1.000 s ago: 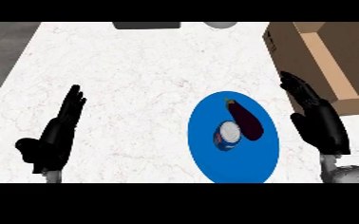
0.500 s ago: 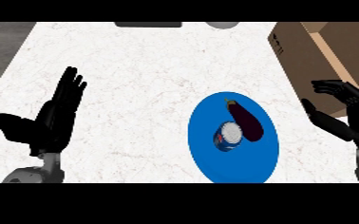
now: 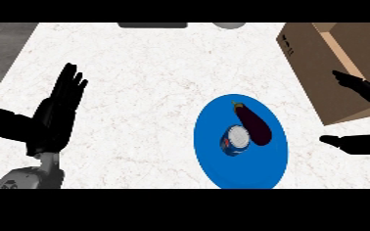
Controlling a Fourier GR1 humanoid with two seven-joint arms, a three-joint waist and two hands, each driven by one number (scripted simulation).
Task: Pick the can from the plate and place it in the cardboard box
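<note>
**Clerk:** Item one, the can: location and heading?

**Keeper:** Can (image 3: 236, 140), blue wall, silver end. It sits on the blue plate (image 3: 242, 173), a little left of the plate's middle. The silver end faces up toward the view. A strip of blue wall shows below and left of it, so the long axis appears to run from lower left to upper right. I cannot tell whether it stands square or leans.

**Clerk:** What else is on the plate?

**Keeper:** One eggplant (image 3: 254, 123), dark purple, just beside the can on its right, and they look to be touching. Its stem end points to the upper left and its long axis runs down to the lower right.

**Clerk:** The other container?

**Keeper:** Cardboard box (image 3: 314, 73), at the counter's (image 3: 145, 78) far right and apart from the plate. Its top is open and part of a pale inner wall shows.

**Clerk:** And the hands?

**Keeper:** Left hand (image 3: 56, 110) is at the left edge, resting, with its fingers straight and pointing up, close together, and the thumb out to the side. It holds nothing, and its grey forearm (image 3: 33, 176) shows below it. Right hand (image 3: 353, 84) is at the right edge. Its fingers lie in front of the box and the thumb is lower, spread wide apart from them, with nothing between.
</note>
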